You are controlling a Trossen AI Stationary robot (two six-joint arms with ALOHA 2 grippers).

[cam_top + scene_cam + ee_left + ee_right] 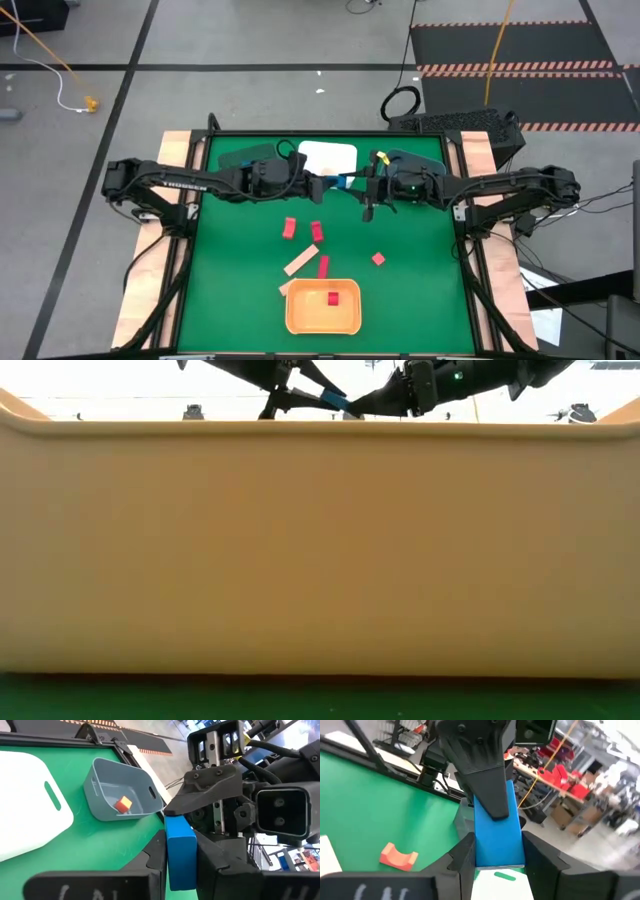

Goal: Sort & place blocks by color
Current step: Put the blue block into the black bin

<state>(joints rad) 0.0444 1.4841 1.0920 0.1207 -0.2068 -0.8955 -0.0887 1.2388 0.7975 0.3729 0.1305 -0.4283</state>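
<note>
A blue bar block (345, 181) hangs in the air between my two grippers, above the green table's far half, in front of the white bin (328, 155). My left gripper (328, 185) reaches it from the left and my right gripper (362, 186) from the right; both are shut on it. Red blocks (289, 228) (317, 231) (323, 266) (378, 258) and tan bars (300, 262) lie flat on the table. A pink arch (398, 856) lies upside down. The low view shows only the arms and the blue bar (335, 400) above a bin wall. My left gripper pinches the blue bar's left end (179, 855) between its two fingers (156, 857), coming level from the table's left. The bar is lifted clear. My right gripper pinches the same bar's right end (496, 845) between its two fingers (464, 857), level from the table's right, turned crosswise to the other hold.
An orange bin (323, 320) near the table's near edge holds a red block (333, 297); its wall (320, 550) fills the low view. A grey bin (107, 795) at the far right holds an orange-red block (123, 804). Another dark bin (250, 155) sits far left.
</note>
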